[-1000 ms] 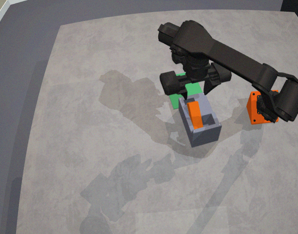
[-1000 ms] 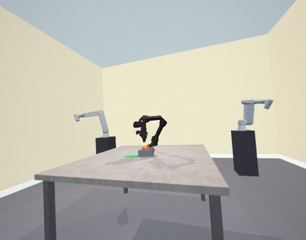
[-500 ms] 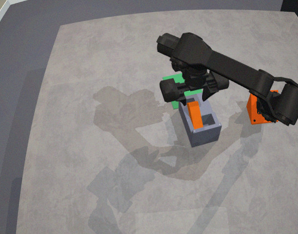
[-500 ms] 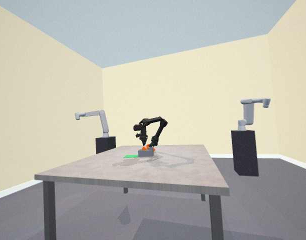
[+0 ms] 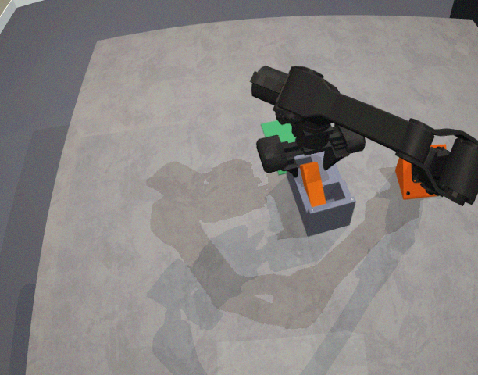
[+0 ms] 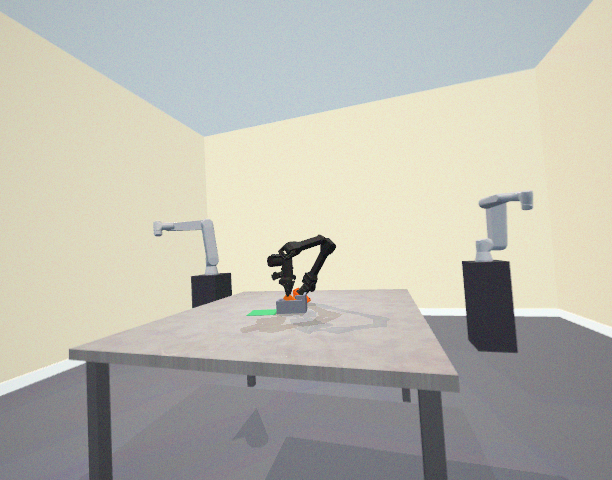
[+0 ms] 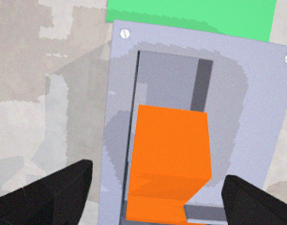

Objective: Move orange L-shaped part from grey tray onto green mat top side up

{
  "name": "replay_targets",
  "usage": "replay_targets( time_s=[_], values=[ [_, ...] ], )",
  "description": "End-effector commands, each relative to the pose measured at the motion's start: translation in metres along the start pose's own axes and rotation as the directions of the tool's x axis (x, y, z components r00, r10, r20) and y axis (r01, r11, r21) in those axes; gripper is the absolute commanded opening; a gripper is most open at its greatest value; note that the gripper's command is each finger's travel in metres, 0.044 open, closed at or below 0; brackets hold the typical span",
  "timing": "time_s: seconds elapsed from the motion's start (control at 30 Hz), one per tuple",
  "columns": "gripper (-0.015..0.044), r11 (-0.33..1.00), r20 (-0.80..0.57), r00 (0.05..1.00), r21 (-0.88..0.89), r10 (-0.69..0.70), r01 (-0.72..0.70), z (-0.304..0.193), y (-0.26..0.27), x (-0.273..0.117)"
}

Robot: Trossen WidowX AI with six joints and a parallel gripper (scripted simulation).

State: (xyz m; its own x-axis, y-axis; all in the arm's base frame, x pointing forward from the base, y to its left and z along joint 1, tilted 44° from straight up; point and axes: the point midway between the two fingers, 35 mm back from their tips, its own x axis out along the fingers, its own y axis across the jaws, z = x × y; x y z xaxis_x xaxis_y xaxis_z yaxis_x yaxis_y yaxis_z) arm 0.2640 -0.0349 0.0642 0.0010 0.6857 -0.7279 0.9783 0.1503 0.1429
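Observation:
The orange part (image 5: 314, 183) (image 6: 288, 298) (image 7: 172, 145) is tipped in the pocket of the grey tray (image 5: 332, 216) (image 6: 291, 306) (image 7: 267, 94). Its end toward the green mat stands raised, and empty pocket shows beyond that end in the wrist view. The gripper (image 5: 311, 171) (image 7: 159, 170) points down, open, with one finger on each side of the part near its raised end. Space shows between each finger and the part in the wrist view. The green mat (image 5: 273, 129) (image 6: 261, 312) (image 7: 190, 14) lies beside the tray, partly hidden by the arm in the top view.
The arm reaches over from its orange base mount (image 5: 408, 183), to the right of the tray in the top view. The tray's raised walls surround the part's lower end. Two pale robot arms (image 6: 209, 242) (image 6: 496, 224) stand on dark pedestals beyond the table.

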Motion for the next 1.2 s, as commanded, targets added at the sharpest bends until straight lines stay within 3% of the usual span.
replay_targets(
  time_s=[0.0,0.3,0.47,0.8,0.9,1.17],
  values=[
    [0.028,1.0,-0.006,1.0,0.005,0.0,0.0,-0.001,-0.001,0.008],
    [0.028,1.0,-0.007,1.0,0.004,0.0,0.0,-0.002,-0.002,0.02],
    [0.0149,1.0,-0.002,1.0,0.0,-0.001,0.001,-0.001,-0.001,0.016],
    [0.0082,1.0,-0.002,1.0,0.0,-0.001,0.001,-0.001,-0.001,0.016],
    [0.0003,1.0,-0.002,1.0,0.0,-0.001,0.001,-0.001,-0.001,0.016],
    [0.0,1.0,-0.002,1.0,0.0,-0.001,0.001,-0.001,-0.001,0.013]
  ],
)
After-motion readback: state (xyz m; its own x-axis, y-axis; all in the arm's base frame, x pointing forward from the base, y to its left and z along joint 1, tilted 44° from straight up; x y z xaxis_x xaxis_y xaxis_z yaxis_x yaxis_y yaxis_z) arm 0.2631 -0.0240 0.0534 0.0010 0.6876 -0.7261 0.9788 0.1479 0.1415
